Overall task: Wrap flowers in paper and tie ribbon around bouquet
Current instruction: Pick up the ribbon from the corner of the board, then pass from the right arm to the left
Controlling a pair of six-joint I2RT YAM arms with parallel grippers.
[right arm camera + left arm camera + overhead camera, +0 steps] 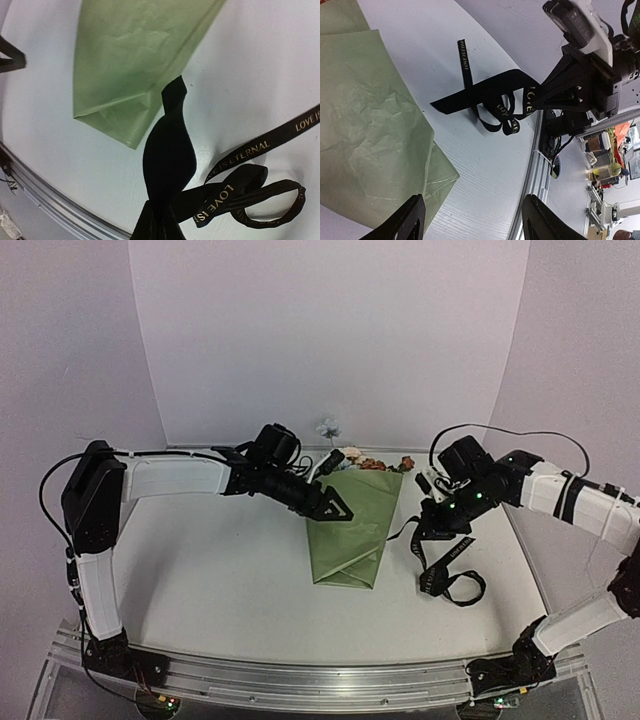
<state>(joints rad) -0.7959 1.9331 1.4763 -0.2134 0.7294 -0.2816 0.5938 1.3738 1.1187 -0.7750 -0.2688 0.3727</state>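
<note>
The bouquet lies mid-table, a cone of olive-green paper with its narrow end toward the arms. The flowers' blooms stick out of the far, wide end. My left gripper hovers at the cone's upper left edge. In its wrist view its fingers stand open with only bare table between them. My right gripper is to the right of the cone, shut on the black ribbon. A wide twisted stretch rises from the fingertips. The rest of the ribbon lies looped on the table.
A single pale blue bloom shows against the back wall behind the cone. The paper's folded narrow end lies close to the ribbon. An aluminium rail runs along the table's near edge. White walls close in the back and sides.
</note>
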